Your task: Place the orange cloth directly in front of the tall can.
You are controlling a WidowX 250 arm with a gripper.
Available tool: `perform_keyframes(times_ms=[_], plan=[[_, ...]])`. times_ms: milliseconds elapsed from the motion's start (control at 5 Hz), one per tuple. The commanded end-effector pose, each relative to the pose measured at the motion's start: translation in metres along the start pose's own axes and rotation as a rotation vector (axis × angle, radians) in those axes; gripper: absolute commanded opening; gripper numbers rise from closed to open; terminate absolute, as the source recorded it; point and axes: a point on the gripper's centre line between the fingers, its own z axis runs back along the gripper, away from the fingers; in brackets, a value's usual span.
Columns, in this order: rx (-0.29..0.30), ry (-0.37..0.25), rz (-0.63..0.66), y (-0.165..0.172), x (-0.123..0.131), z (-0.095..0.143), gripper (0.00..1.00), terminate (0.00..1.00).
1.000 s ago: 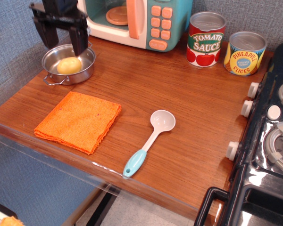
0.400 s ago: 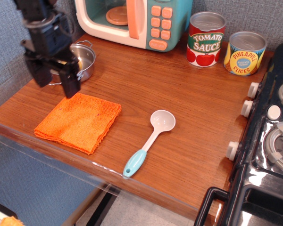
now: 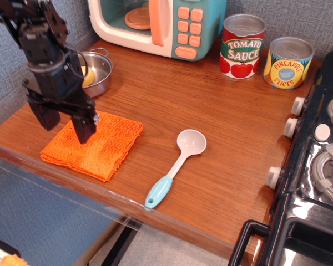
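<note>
The orange cloth point(image 3: 105, 145) lies flat near the front left edge of the wooden counter. My gripper point(image 3: 65, 127) hangs over its left half with both black fingers pointing down and spread apart, holding nothing. I cannot tell whether the tips touch the cloth. The tall can point(image 3: 242, 46), red with a "TOMATO SAUCE" label, stands upright at the back right of the counter, far from the cloth and the gripper.
A steel pan point(image 3: 97, 71) holding a yellow potato point(image 3: 88, 76) sits behind the gripper. A toy microwave point(image 3: 158, 25) stands at the back. A shorter pineapple can point(image 3: 287, 62) is right of the tall can. A blue-handled ladle point(image 3: 176, 167) lies mid-counter. A stove point(image 3: 322, 160) borders the right.
The gripper has moved from above the steel pan forward and down, and now stands over the left half of the orange cloth. The cloth has not moved.
</note>
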Motion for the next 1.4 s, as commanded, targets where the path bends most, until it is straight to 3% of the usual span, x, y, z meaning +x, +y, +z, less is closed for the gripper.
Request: perform_keyframes(times_ms=[0,200,600,800,1200], plan=[[-0.032,-0.053,0.030,-0.004,0.012,-0.021,1.00,0.00],[-0.020,-0.054,-0.004,-0.008,0.011,-0.031,1.00,0.00],[0.045,0.012,-0.071,-0.014,0.006,-0.053,1.00,0.00],[0.024,0.021,-0.076,-0.030,0.023,-0.057,1.00,0.00],[-0.043,0.004,-0.078,-0.078,0.085,-0.055,1.00,0.00]])
